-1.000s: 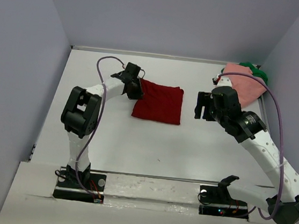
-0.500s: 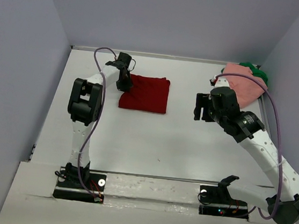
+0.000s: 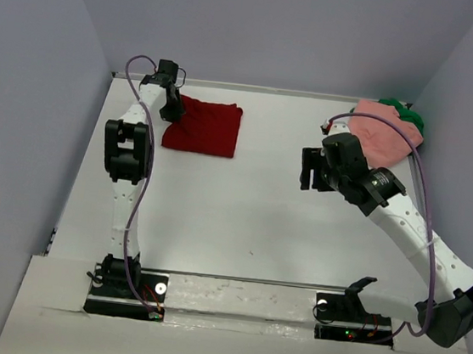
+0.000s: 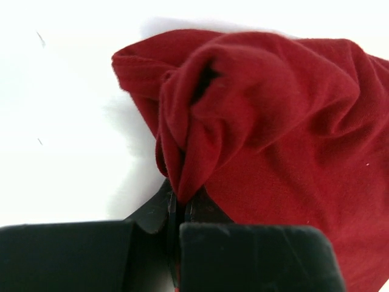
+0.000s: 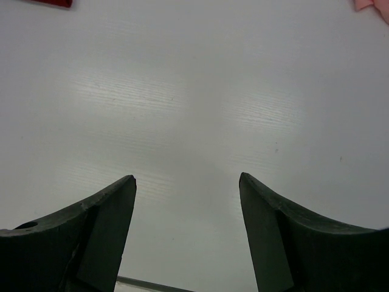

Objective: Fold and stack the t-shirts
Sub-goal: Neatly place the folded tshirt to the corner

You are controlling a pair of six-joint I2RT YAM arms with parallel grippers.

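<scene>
The folded dark red t-shirt (image 3: 204, 127) lies at the far left of the white table; it fills about the right half of the left wrist view (image 4: 285, 121). My left gripper (image 3: 173, 108) is shut on a bunched fold at the shirt's left edge (image 4: 181, 193). The salmon pink t-shirt (image 3: 387, 133) lies crumpled at the far right corner, with the green t-shirt (image 3: 408, 114) behind it, mostly hidden. My right gripper (image 3: 307, 169) is open and empty above bare table (image 5: 187, 182), left of the pink shirt.
Grey walls close the table on the left, back and right. A raised rail (image 3: 233, 281) runs along the near edge by the arm bases. A purple cable (image 3: 437, 183) loops over the right arm.
My left gripper has dragged the dark red shirt left and toward the far left corner. My right gripper has shifted slightly left and stays open.
</scene>
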